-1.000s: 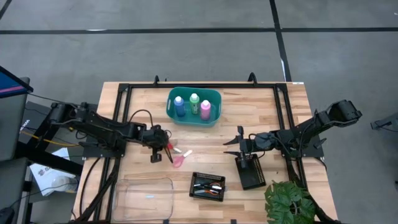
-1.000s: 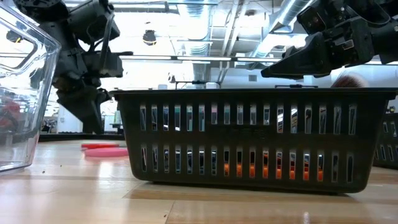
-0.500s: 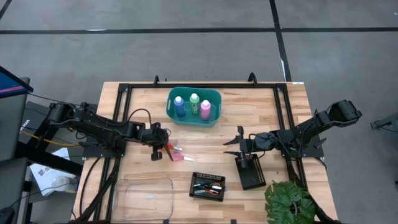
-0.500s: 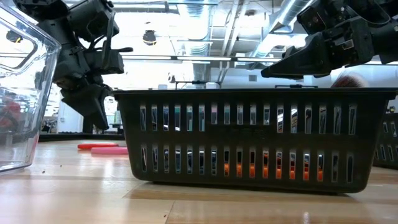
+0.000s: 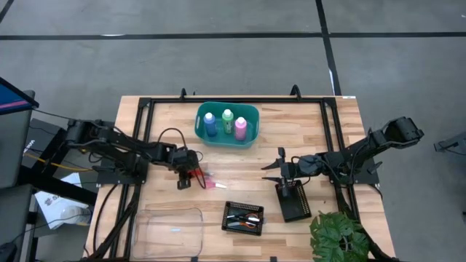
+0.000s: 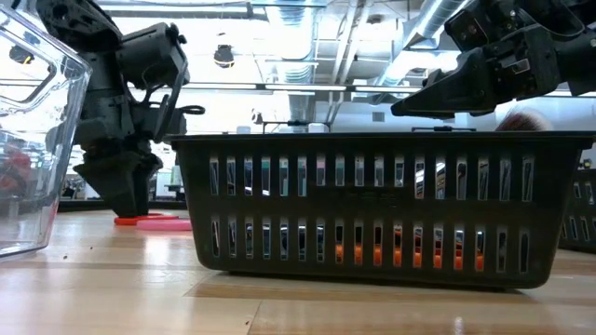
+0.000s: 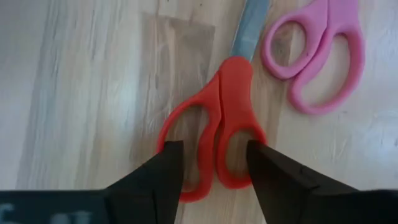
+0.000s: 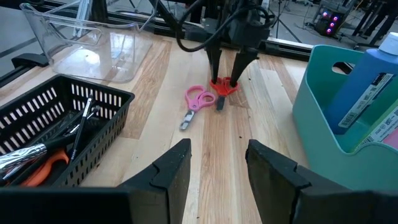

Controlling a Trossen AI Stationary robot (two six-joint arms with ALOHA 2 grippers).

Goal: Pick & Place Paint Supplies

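Red-handled scissors lie flat on the wooden table, left of centre, with pink-handled scissors just beside them. Their long axis runs from the handle loops toward the blade, pointing away from the left gripper. That gripper stands directly over the handle end, its two fingers apart and straddling the red loops, not yet clamped on them. The left arm is much the nearer. The right gripper waits well apart, across the table, fingers also apart and empty.
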